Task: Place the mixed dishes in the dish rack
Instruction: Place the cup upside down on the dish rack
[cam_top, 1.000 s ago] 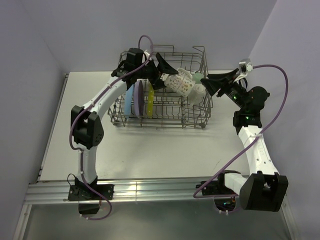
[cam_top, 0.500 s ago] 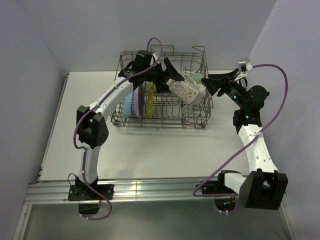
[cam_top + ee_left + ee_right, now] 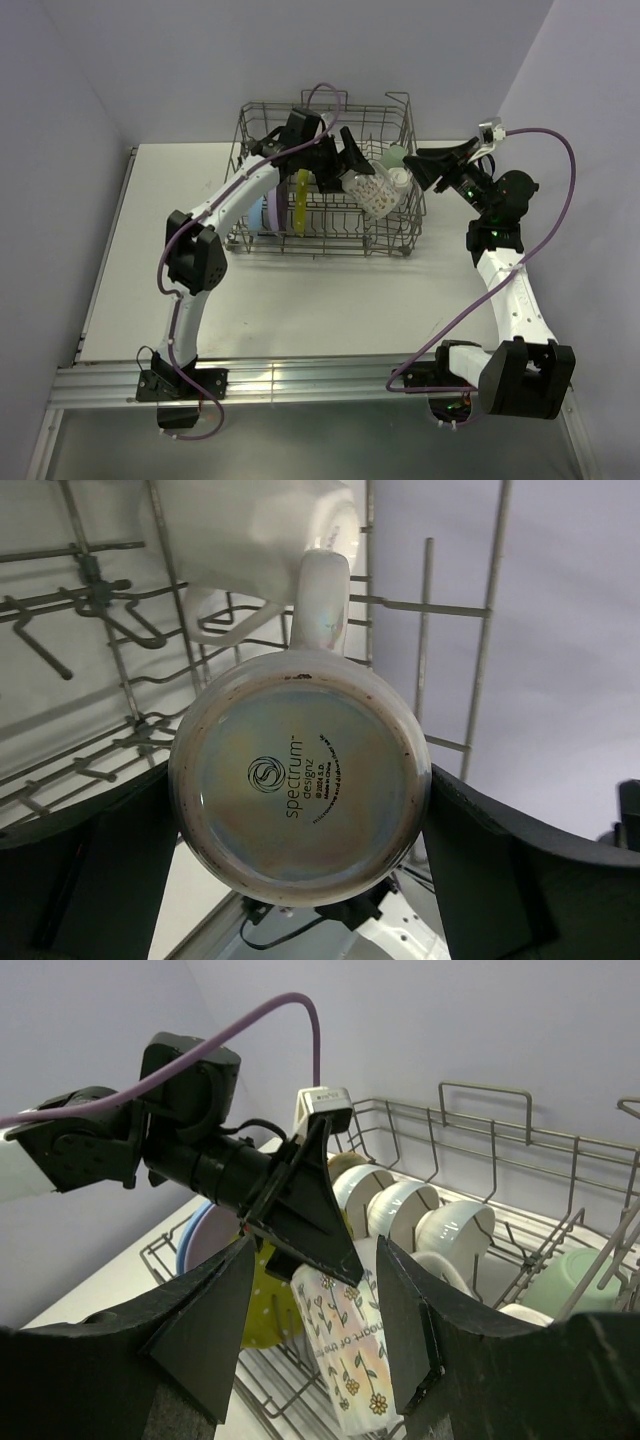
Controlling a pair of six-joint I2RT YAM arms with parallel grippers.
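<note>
My left gripper point(image 3: 348, 166) is clenched on the base of the floral-patterned white ceramic mug point(image 3: 374, 187), mouth tilted down over the three o'clock end of the grey wire dish rack point(image 3: 330, 246), presumably so it drains. My right gripper point(image 3: 424, 166) hangs released and empty just outside, at three o'clock.

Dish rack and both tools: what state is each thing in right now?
floral mug: gripped by left tool, tilted.
left tool: shut on floral mug.
right tool: open, empty.
dish rack: upright, partly loaded.
plates: on edge in rack.
white bowls: on edge in rack.
pale green cup: in rack.
</note>
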